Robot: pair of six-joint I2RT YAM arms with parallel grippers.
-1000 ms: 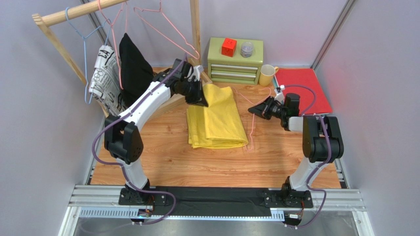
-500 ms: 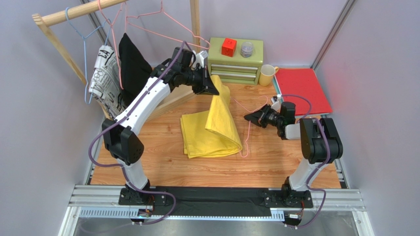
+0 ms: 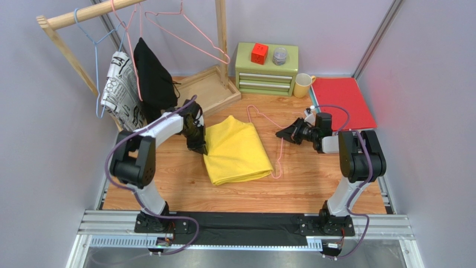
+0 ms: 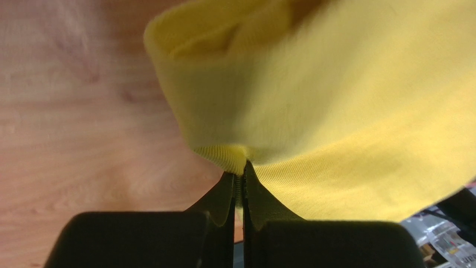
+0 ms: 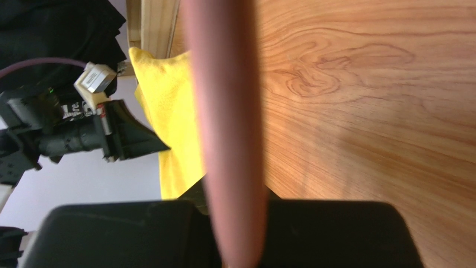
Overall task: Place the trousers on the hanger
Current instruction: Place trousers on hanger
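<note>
Right wrist view is filled through its middle by the hanger (image 5: 226, 111), a thick blurred pink bar of smooth round wire running straight out from between the fingers of the right gripper (image 5: 232, 204), which is clamped on it. Beside it lies the grained wooden tabletop (image 5: 363, 111) and, farther off, the trousers (image 5: 167, 106), bright yellow soft cloth. From the top external camera the trousers lie folded flat into a rough oblong near the table's centre, matte and with few creases. Their long axis runs from the far side toward the arm bases, the near end leaning slightly rightward; which end is the waist cannot be told. The left gripper (image 4: 241, 178) is pinched tight on the oblong's left edge, and the left wrist view shows a finely ribbed hem squeezed between the two black fingertips, the cloth bulging in a rounded fold above them. The hanger sits just right of the trousers, one long side following their right edge, its hook by the right gripper and the end of one shoulder curling leftward near the cloth's far corner. At the far left a black garment (image 3: 151, 78) hangs from a wooden rail (image 3: 84, 14)
</note>
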